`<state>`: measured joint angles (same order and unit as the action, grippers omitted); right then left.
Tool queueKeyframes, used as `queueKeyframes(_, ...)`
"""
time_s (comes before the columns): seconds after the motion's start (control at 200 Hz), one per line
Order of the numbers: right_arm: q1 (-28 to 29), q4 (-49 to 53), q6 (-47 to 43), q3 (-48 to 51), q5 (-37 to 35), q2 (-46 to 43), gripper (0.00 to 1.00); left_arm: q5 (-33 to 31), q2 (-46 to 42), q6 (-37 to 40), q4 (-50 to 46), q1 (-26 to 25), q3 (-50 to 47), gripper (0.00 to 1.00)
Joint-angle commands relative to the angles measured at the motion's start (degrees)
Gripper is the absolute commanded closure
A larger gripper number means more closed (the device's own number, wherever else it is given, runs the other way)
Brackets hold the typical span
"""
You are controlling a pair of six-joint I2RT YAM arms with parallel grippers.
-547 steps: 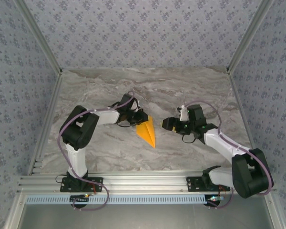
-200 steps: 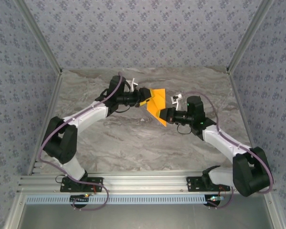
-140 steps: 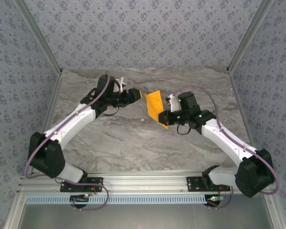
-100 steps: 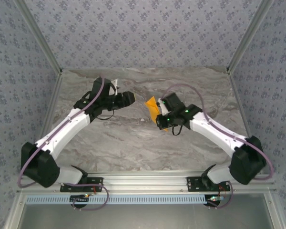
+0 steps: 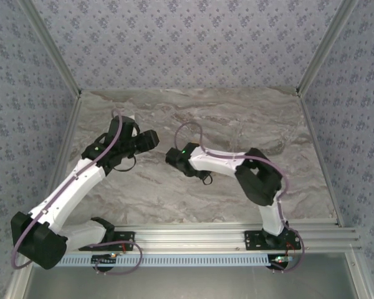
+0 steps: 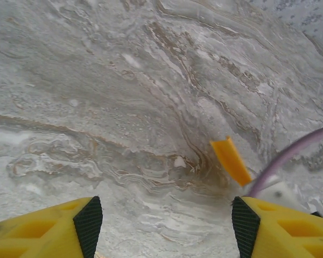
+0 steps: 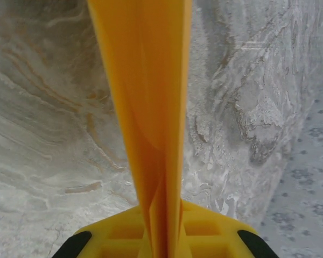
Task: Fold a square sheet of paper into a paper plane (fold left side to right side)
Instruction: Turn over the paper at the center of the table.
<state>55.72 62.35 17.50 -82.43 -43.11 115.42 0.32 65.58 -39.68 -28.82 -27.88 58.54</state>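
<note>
right gripper [image 7: 162, 239]: clamping narrow on the near end of the paper plane [image 7: 145, 97], which is standing on edge between its 2 fingers and pointing away over the marble table [image 7: 37, 134], seemingly clear of it | left gripper [image 6: 167, 224]: hanging with fingers spread wide, holding nothing, near the right one at mid-table

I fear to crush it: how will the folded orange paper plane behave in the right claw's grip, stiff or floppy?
The paper plane likely holds fairly stiff: it stands straight out from the right claw without drooping. It seems light and thin, so a hard push would probably crease it.
</note>
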Motion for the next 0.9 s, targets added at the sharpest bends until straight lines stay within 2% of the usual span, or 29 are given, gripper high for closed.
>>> queueKeyframes(0.0, 1.70, 4.28, 0.29, -2.24, -4.57, 3.77, 0.86, -1.66, -0.83, -0.22, -1.61, 0.46, -0.62, 0.33)
queueKeyframes(0.085, 2.71, 3.21, -0.83, -2.59, -1.23, 5.33, 0.83, -1.14, -0.57, -0.47, -1.38, 0.55, -0.96, 0.32)
queueKeyframes(0.24, 3.20, -2.05, -3.61, -0.09, 12.94, 2.72, 0.65, 3.05, 1.37, -1.44, 0.76, 0.74, -2.09, 0.30)
queueKeyframes(0.425, 3.02, -7.57, -3.18, 5.89, 24.84, -7.62, 0.39, 15.28, 6.75, -4.53, 11.24, 0.78, -6.26, 0.30)
queueKeyframes(0.565, 1.46, -12.04, -2.24, 10.40, 32.12, -17.61, 0.27, 22.30, 12.77, -6.67, 19.15, -0.57, -7.79, 0.30)
queueKeyframes(0.72, -4.62, -18.28, -0.35, 17.60, 38.97, -29.60, 0.20, 23.78, 19.80, -7.83, 23.11, -4.31, -6.43, 0.30)
queueKeyframes(0.894, -15.78, -29.07, 1.42, 26.94, 48.40, -42.97, 0.11, 25.49, 27.99, -10.85, 29.75, -7.69, -5.28, 0.30)
